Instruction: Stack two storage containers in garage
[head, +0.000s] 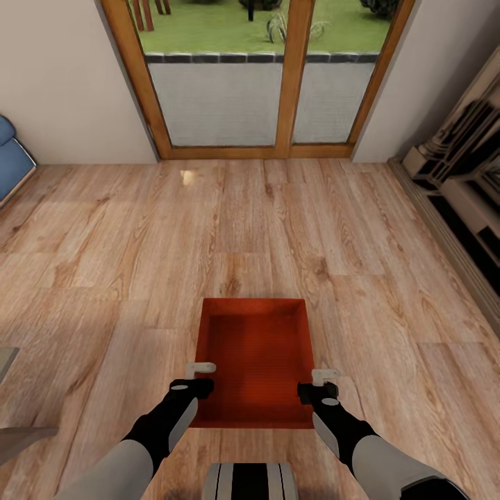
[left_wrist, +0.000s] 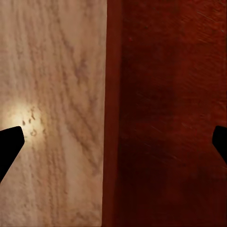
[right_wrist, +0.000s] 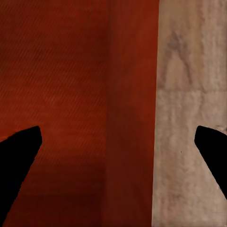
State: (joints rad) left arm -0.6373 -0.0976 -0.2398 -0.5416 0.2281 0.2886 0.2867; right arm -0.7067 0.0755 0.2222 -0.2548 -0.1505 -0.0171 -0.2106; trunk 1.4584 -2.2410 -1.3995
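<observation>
We are still in the living room, with an orange bin [head: 253, 357] on the wood plank floor [head: 104, 264], well short of the glass doors [head: 257, 76]. Our left gripper [head: 201, 377] is spread wide astride the bin's left wall, and our right gripper [head: 321, 385] is spread the same way over the right wall. Neither yet pinches it. By our reckoning the task has barely begun: the lift, the trip to the garage and the stacking all remain.
</observation>
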